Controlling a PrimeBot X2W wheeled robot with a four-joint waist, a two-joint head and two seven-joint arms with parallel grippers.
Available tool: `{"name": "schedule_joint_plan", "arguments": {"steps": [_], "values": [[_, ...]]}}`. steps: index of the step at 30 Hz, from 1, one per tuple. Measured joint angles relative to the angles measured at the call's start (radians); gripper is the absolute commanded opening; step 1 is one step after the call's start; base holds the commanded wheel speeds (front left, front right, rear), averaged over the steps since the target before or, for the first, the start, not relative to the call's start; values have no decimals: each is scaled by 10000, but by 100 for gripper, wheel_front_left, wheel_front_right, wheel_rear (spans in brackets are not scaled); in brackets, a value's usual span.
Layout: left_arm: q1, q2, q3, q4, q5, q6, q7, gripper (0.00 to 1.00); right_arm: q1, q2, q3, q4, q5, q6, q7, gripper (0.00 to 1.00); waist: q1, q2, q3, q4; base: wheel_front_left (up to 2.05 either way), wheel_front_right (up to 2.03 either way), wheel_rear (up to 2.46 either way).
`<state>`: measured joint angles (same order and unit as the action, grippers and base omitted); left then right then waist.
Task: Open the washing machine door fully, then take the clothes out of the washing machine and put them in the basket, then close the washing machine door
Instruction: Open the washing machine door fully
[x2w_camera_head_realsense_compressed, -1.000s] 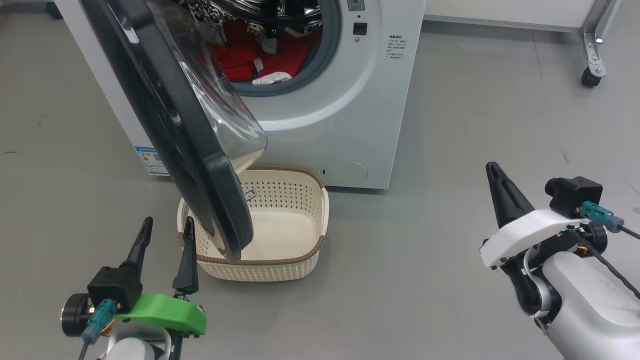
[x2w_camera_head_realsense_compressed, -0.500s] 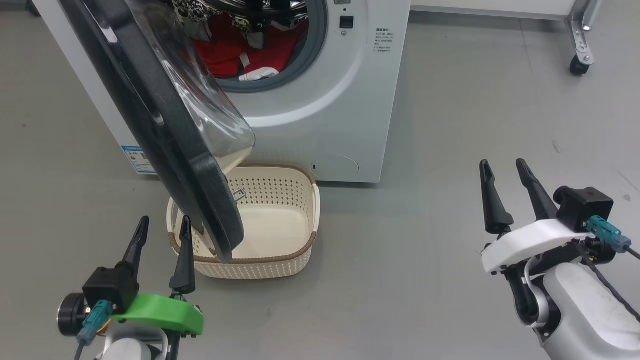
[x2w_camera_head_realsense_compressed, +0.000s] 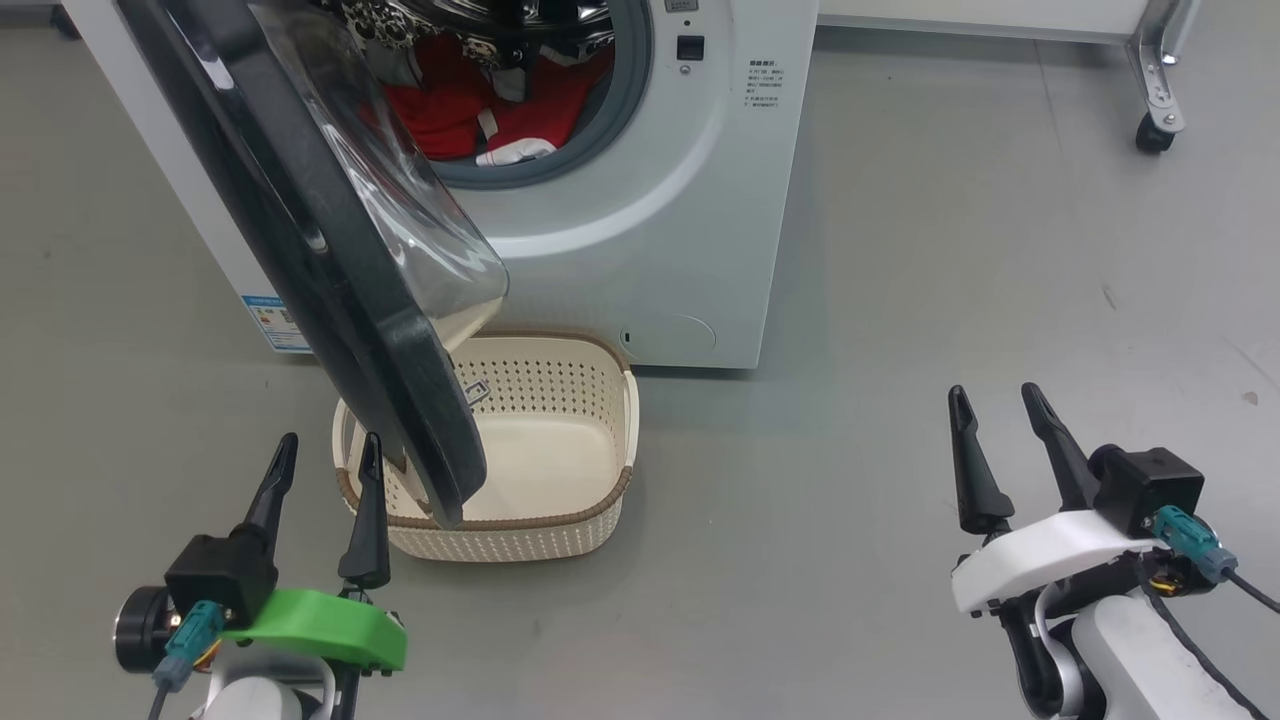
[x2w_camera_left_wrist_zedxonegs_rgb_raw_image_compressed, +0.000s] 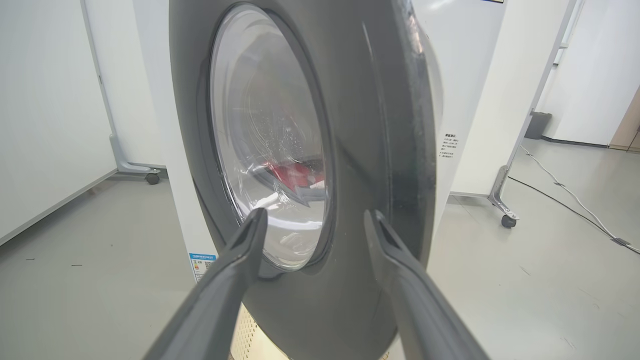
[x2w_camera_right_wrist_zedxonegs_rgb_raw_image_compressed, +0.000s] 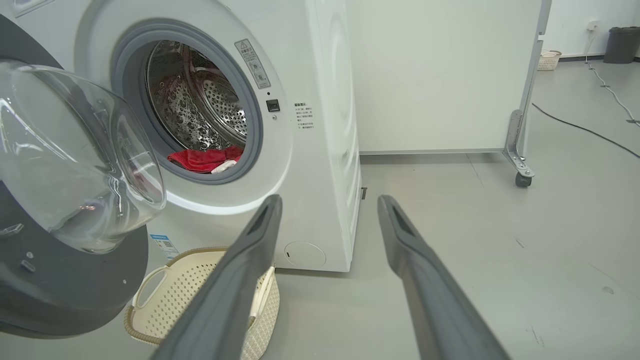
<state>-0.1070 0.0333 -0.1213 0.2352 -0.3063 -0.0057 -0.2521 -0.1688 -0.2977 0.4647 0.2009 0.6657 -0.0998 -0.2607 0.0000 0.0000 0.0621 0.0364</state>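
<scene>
The white washing machine stands ahead with its door swung out to the left, black rim and clear glass bowl hanging over the basket. Red clothes with white trim lie in the steel drum. The cream basket sits on the floor before the machine, nothing inside it. My left gripper is open, low at the left, just short of the door's outer face. My right gripper is open and holds nothing, well right of the machine, above bare floor.
Grey floor spreads to the right of the machine. A white panel on a castor stands behind at the far right. In the right wrist view a cable runs over the floor near a dark bin.
The right gripper has gone from shut to open and dropped lower in the head view. The head camera shifted a little, sliding the machine and basket leftward. Left gripper unchanged.
</scene>
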Motion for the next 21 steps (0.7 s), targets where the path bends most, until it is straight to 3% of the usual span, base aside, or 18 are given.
{"name": "schedule_joint_plan", "arguments": {"steps": [21], "values": [[166, 0, -17, 134, 0, -12, 0, 100, 781, 288, -255, -165, -1131, 105, 0, 100, 0, 0, -169, -67, 0, 0, 0]]}}
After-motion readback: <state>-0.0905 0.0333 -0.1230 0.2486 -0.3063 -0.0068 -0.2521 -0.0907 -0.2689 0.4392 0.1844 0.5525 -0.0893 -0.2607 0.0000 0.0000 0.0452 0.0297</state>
